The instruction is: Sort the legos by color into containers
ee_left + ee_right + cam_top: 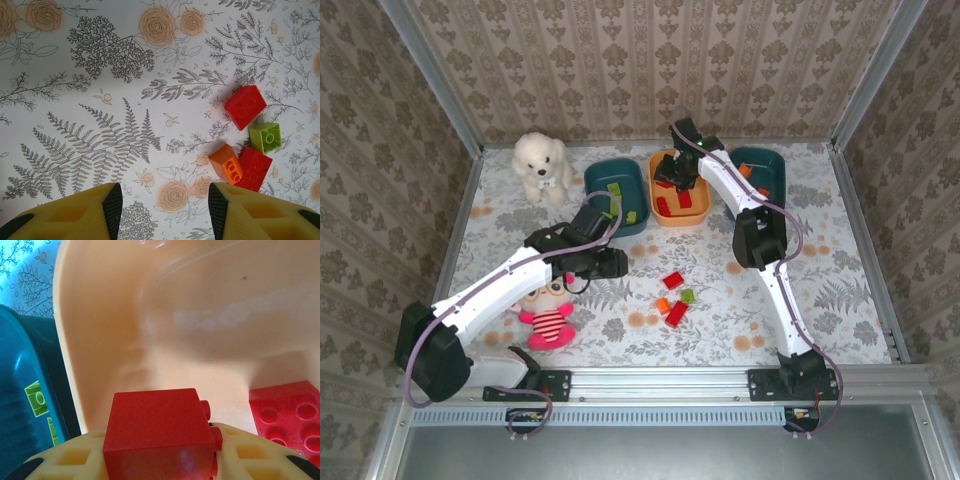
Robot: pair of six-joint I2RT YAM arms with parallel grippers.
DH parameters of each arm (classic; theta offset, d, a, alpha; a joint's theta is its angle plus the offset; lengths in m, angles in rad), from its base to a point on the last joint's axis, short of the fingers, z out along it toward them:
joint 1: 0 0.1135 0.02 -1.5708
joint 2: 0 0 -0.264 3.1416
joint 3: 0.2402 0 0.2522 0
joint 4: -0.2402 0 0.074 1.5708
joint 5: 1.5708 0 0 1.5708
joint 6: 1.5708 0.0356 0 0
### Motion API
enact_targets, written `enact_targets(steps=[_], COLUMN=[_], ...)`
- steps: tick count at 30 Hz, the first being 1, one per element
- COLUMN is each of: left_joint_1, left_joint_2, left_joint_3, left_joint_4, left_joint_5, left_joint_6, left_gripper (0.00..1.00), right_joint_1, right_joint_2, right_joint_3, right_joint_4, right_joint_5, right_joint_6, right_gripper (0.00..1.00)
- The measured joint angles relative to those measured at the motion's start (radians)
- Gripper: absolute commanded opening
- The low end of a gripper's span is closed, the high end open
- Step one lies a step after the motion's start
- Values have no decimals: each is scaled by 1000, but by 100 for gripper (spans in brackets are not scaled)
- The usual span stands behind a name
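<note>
Glossy plast. tub point(100, 315) & brick point(157, 430)

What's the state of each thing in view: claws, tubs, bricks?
left claw: open, empty, above the table
right claw: shut on a red brick, over the orange tub
orange tub: holds red bricks
left teal tub: holds green bricks
right teal tub: holds orange bricks, partly hidden by the arm
loose bricks: four on the table, unsorted

The left arm point(485, 290) and right arm point(782, 295) are white shells between black joints, each trailing a grey-purple cable point(408, 375). Black bases point(805, 378) sit on a silver rail point(660, 378) at the surface's point(845, 300) near edge. The left tool point(165, 200) and right tool point(160, 455) have hollowed yellow fingers point(70, 220) with black pads point(112, 207).
</note>
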Motion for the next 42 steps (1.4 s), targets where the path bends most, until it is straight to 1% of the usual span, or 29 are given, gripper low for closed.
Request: enact_targets(steps=[2,5,8,10,13,16,21,24,27,30,33,34,37,42], left_joint_1=[0,-6,-25,-41,-71,-111,-173,-199,-222,-236,-242,-242,-242,-243], left_joint_2=[13,55,106,138,200,274,402,489,585,646,684,695,734,782], left_joint_3=[8,38,92,127,190,248,325,398,492,544,553,556,570,611], left_joint_4=[-2,-2,-4,-3,-5,-6,-16,-51,-109,-159,-196,-206,-223,-224], left_joint_5=[0,1,11,21,48,77,138,168,187,199,216,219,230,241], left_joint_6=[2,23,56,84,122,152,157,127,86,37,-21,-39,-101,-183], left_gripper=[52,52,52,56,59,61,61,61,62,64,75,76,75,68], right_joint_1=[-2,-5,-5,-5,-5,-5,-5,-5,2,12,17,18,18,18], right_joint_2=[2,2,0,-10,-87,-280,-732,-1000,-1217,-1368,-1484,-1514,-1601,-1701], right_joint_3=[0,0,0,-2,-58,-243,-636,-875,-1098,-1278,-1407,-1430,-1466,-1475], right_joint_4=[-8,-24,-32,-41,-42,0,109,179,201,193,146,127,77,26], right_joint_5=[0,0,2,6,28,62,137,178,211,231,241,243,248,262], right_joint_6=[13,29,35,34,25,11,8,8,9,13,22,26,39,39], right_gripper=[54,64,67,68,69,69,69,70,70,70,71,71,71,71])
